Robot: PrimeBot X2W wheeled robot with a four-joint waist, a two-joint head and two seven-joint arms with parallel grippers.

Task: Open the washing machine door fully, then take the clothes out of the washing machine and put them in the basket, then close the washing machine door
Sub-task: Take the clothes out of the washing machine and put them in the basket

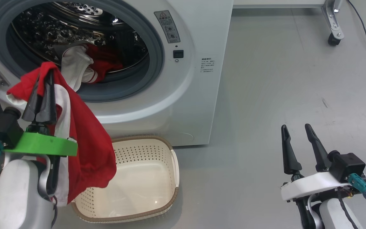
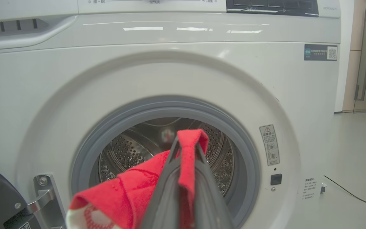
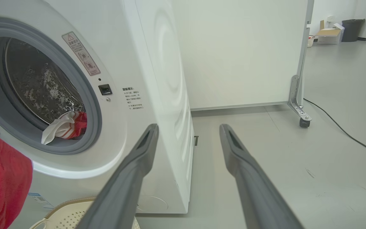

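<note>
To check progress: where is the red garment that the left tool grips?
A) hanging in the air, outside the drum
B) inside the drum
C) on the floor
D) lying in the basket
A: the left tool is shut on the red garment, which hangs free in front of the drum; the basket below is bare inside.

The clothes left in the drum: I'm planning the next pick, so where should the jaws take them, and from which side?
Take the white fold: it humps up nearest the opening, with the red part tucked beside it. Come straight in from the front, over the lower lip of the grey rubber ring.
</note>
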